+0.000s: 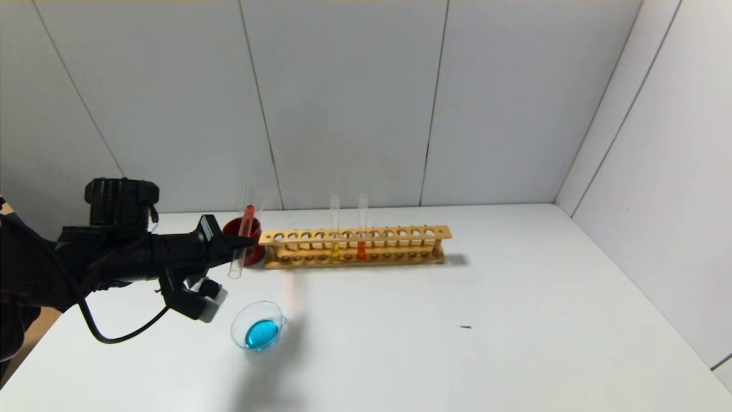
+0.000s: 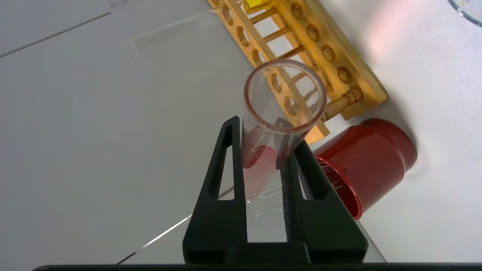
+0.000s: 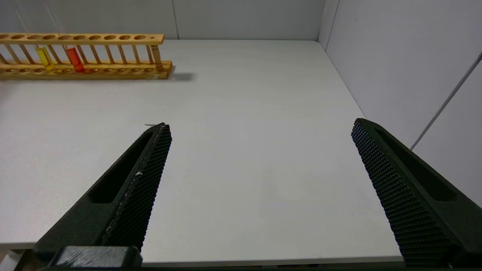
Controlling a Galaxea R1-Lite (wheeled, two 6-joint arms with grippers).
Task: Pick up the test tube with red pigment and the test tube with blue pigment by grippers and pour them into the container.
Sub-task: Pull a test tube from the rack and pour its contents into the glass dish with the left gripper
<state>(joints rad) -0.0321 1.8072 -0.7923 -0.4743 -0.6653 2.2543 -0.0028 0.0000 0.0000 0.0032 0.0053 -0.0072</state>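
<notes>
Red-pigment test tube (image 1: pixel 242 240) clamped in left gripper (image 1: pixel 243 240).

Lab bench setup: wooden test-tube rack (image 1: pixel 355 246) w/ coloured liquids, white table (image 1: pixel 514 320), plain panelled walls (image 1: pixel 343 97).

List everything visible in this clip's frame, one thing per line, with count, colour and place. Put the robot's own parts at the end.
Test tube with red liquid: one, clear glass, tilted with its open end lower, held by the left tool above the table near the cup.
Glass dish: one, clear with blue liquid inside, on the table in front of the left tool.
Cup: one, dark red, at the left end of the rack.
Rack: one, wooden, across the back of the table.
Tubes in rack: two, one yellow, one orange-red.
Table: one, white.
Left tool: black, shut on the tube.
Right tool: black, open over the table's right side.
</notes>
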